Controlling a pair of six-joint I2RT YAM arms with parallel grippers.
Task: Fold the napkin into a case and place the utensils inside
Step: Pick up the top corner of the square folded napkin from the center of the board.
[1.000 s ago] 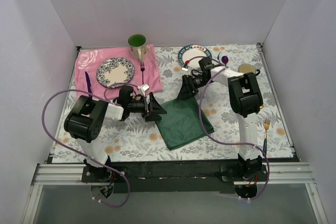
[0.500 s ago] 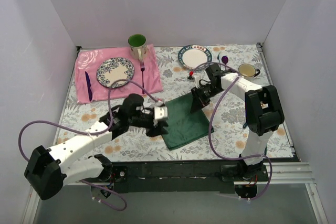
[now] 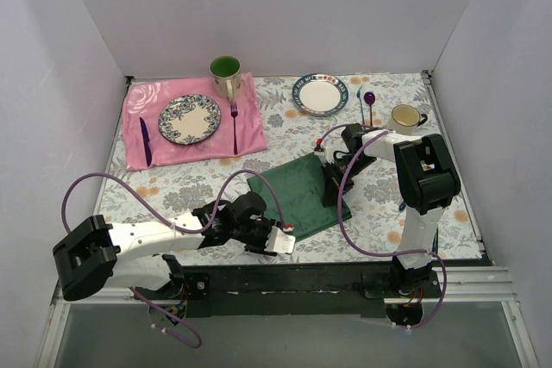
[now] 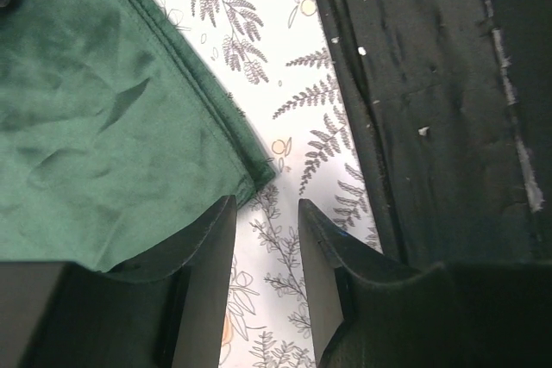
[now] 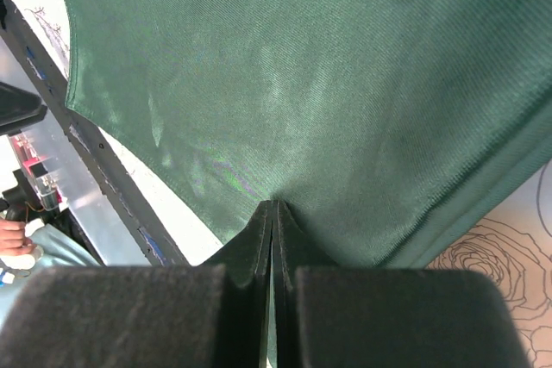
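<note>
Right claw (image 5: 272, 204) is clamped tight on the napkin (image 3: 295, 197), its two fingers pressed together with the green cloth puckering into them. Seen from above, it stands on the napkin's right side. Left claw (image 4: 266, 204) is part open. Bare table (image 3: 285, 122) shows between its fingers and no cloth lies in the gap, so it holds nothing.

That table, covered in a floral print, carries everything. The napkin lies near the middle of its near half, folded to a rough diamond, well apart from the pink cloth (image 3: 250, 131) at the far left. The napkin's near corner (image 4: 259, 174) sits just beyond the left fingertips, with the left finger touching or nearly touching the hem beside it; I cannot tell which. No gold-headed utensils show clearly.

The step in hand looks like a two-point pick-up for the next fold. To do it well, the left claw should slide forward until the corner, with every layer of it, sits between the fingers, then close fully. Both claws should rise together and level, keeping the edge between them lightly taut so the cloth does not sag or unfold. Laying it down edge to edge, with one side left open, would keep a pocket.
</note>
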